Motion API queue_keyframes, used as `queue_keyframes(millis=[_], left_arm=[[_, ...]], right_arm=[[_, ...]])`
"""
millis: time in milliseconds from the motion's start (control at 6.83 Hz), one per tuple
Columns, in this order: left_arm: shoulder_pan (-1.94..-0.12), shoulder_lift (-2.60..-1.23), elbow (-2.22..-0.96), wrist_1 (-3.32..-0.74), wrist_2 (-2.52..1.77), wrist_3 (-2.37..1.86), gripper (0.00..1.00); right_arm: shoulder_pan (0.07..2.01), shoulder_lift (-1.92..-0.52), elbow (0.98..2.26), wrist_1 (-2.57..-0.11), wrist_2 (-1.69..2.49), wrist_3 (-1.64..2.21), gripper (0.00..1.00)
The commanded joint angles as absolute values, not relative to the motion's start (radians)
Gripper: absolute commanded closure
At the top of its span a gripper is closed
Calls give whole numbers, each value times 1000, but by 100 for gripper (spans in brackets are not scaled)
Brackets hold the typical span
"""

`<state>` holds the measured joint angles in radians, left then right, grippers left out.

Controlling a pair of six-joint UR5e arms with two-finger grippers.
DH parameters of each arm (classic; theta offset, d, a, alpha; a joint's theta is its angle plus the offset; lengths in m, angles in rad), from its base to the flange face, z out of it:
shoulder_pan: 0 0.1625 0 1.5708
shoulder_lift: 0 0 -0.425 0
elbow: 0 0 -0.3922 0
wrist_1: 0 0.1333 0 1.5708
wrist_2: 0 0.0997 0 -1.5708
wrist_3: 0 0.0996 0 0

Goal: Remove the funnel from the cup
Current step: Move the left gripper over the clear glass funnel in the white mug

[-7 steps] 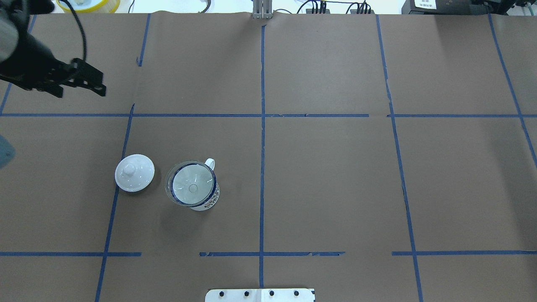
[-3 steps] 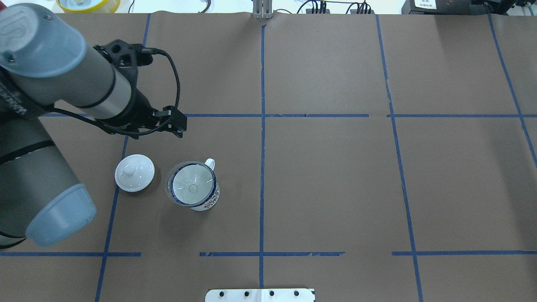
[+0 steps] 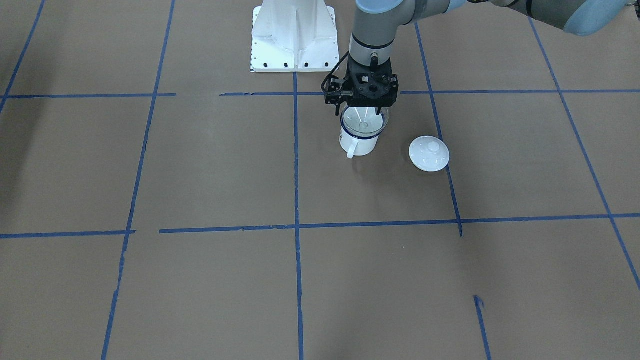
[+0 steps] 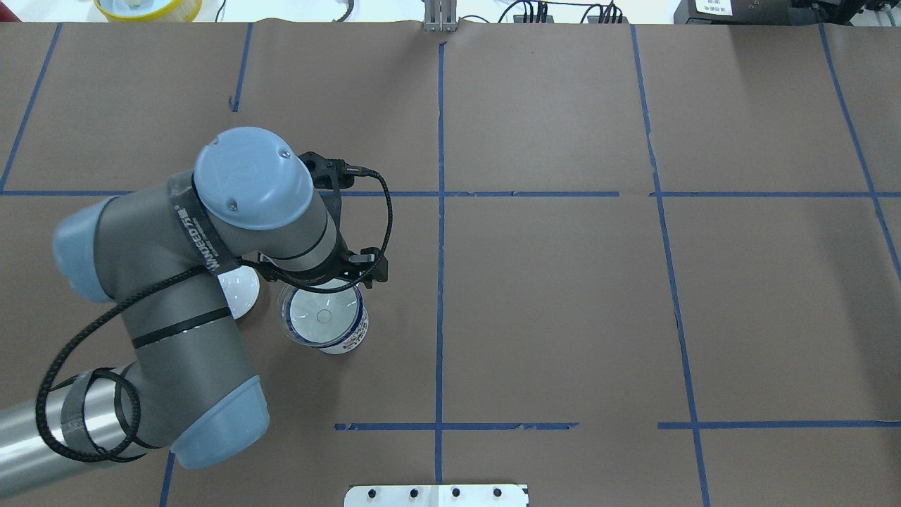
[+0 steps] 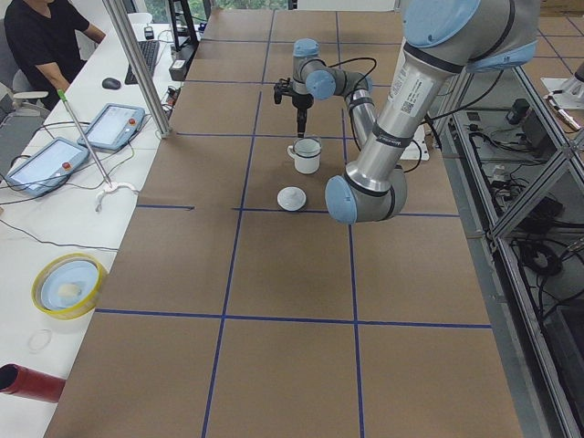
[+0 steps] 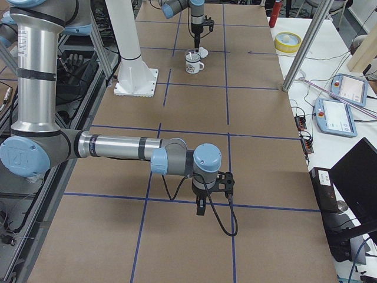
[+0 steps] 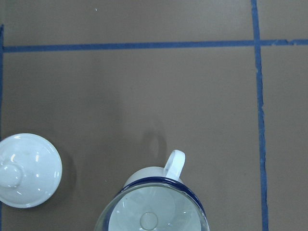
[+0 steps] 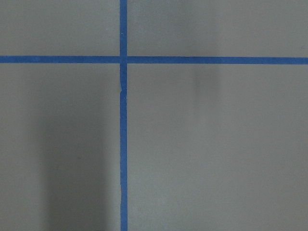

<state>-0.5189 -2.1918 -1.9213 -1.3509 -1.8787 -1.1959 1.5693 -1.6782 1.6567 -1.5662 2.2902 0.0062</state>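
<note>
While a moment ago the left arm was tucked away at the far left corner of the bench [image 4: 563,317], it now reaches right in, and the left arm's fingers [image 5: 300,119] hang pointing down over the small white enamel cup with a dark blue rim [image 3: 357,142]. The small clear funnel with a wide round rim [image 4: 324,315] has not stirred through all this. It sits seated in the cup's mouth, spout down inside, and the cup stands upright in the same spot, left of the bench's centre line. Beside it the round white knobbed lid [image 3: 429,153] lies flat where it lay before, near the cup but not touching it, though the arm half hides it from overhead. From the left wrist camera the cup and funnel sit at the very bottom edge, with the white loop handle [image 7: 174,163] pointing up the picture. I judge from this that the fingers hang above the handle side of the rim rather than dead centre. Those fingers stand wide apart, though the wrist blocks them from above. They hold nothing as far as I can see. The right arm's fingers [image 6: 200,207] hover low over bare bench well away from all this, and they are wide open too. So the approach looks nearly done and the grasp on the funnel's rim is not yet made.
</note>
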Motion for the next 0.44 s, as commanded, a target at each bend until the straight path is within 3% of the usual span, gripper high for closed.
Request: queue_keyframes(millis=[0,293], left_arm=[[-489,-2191,-1856,-1426,-1861,-1218,2],[-486,-2187,-1855,-1434,-1864,-1221,36]], right_arm=[[1569,-1678,1657,-1566,2290,6,0],[1569,-1678,1657,-1566,2290,6,0]])
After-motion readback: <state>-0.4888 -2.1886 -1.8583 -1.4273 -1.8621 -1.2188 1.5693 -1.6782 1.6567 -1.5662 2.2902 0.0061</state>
